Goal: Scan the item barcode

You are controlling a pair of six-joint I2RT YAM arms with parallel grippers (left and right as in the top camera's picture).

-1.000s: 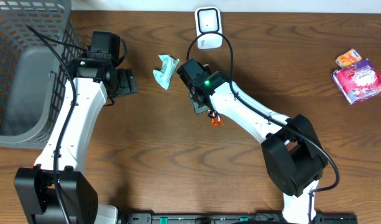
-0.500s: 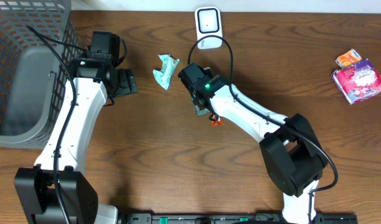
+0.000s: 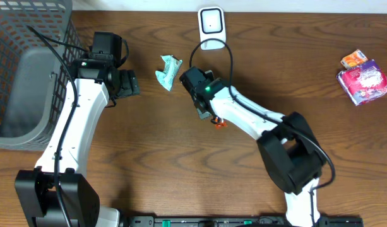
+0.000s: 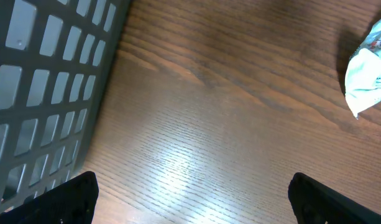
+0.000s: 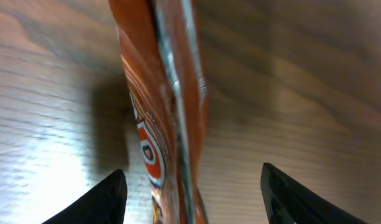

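An orange packet (image 5: 160,118) stands on edge on the wooden table. My right gripper (image 5: 193,186) straddles it with both jaws open and a gap on each side. From overhead only an orange tip of that packet (image 3: 218,123) shows below the right gripper (image 3: 204,108). The white barcode scanner (image 3: 211,25) stands at the table's far edge, above the right arm. My left gripper (image 4: 193,202) is wide open over bare wood, holding nothing; overhead it (image 3: 127,84) hangs left of a pale green packet (image 3: 168,70).
A grey mesh basket (image 3: 23,69) fills the far left, and its wall (image 4: 47,74) is close beside the left gripper. The pale green packet (image 4: 367,71) lies to that gripper's upper right. A pink packet (image 3: 365,81) and a small orange one (image 3: 353,58) lie far right.
The right arm has lowered slightly over the orange packet and its jaws have narrowed a little. The left arm has not moved.
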